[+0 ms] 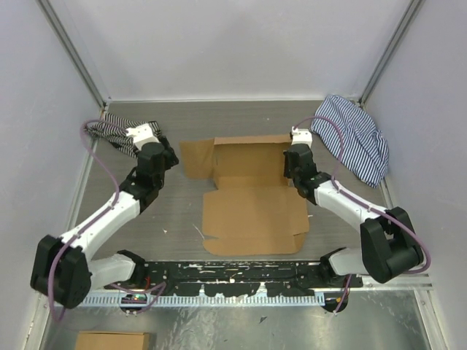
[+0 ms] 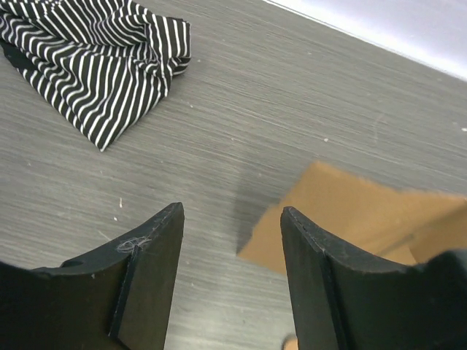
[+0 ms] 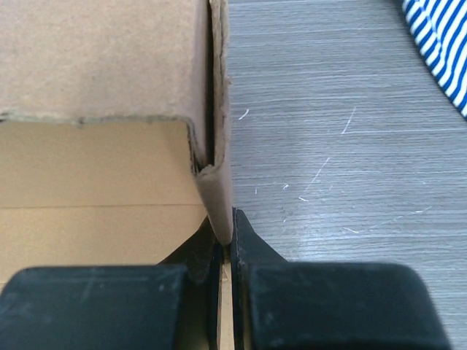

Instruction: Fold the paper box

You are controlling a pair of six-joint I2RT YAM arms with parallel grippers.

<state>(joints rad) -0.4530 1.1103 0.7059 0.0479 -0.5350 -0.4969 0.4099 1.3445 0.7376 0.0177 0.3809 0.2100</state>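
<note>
One thin upright wall of the paper box [image 3: 109, 65] sits clamped in my right gripper [image 3: 228, 230]; probably light, stiff cardboard. My left gripper [image 2: 232, 219] gapes empty.

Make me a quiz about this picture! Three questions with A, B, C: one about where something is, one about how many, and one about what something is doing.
1. Where is the blue-and-white striped cloth?
A. At the far right corner of the table
B. In the middle of the table
C. At the near edge, by the arm bases

2. How many striped cloths are there?
A. One
B. Two
C. Four

3. What is the right tool doing?
A. Pinching a side wall of the paper box
B. Gaping wide over bare table
C. Gripping a cloth

Answers:
1 A: the top view shows it against the far right wall.
2 B: there is the blue one, plus a black-and-white striped cloth at the far left.
3 A: the right wrist view shows the cardboard edge squeezed in the shut tool.
</note>
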